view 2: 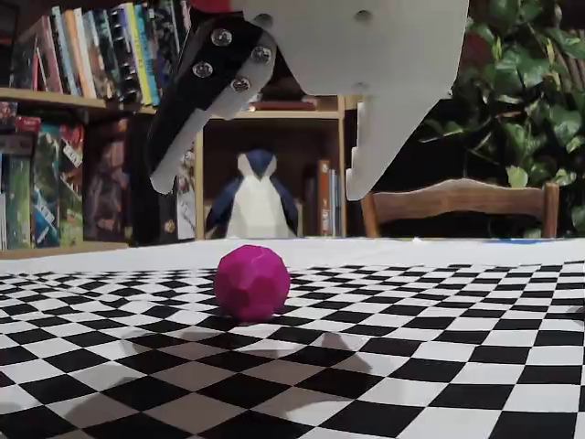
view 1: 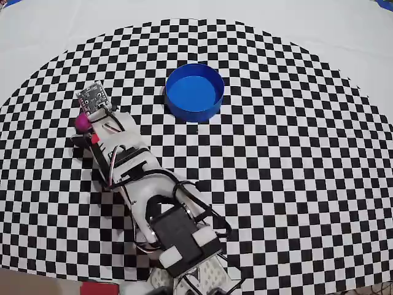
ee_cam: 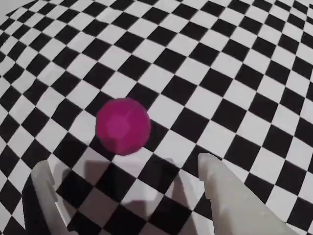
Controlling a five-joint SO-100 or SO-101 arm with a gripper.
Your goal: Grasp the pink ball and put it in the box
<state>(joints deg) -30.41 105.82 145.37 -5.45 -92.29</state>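
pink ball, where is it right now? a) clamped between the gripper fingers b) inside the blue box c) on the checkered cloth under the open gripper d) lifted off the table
c: the fixed view shows the pink ball resting on the checkered cloth with the gripper above it, jaws spread and not touching; overhead, the box is empty.
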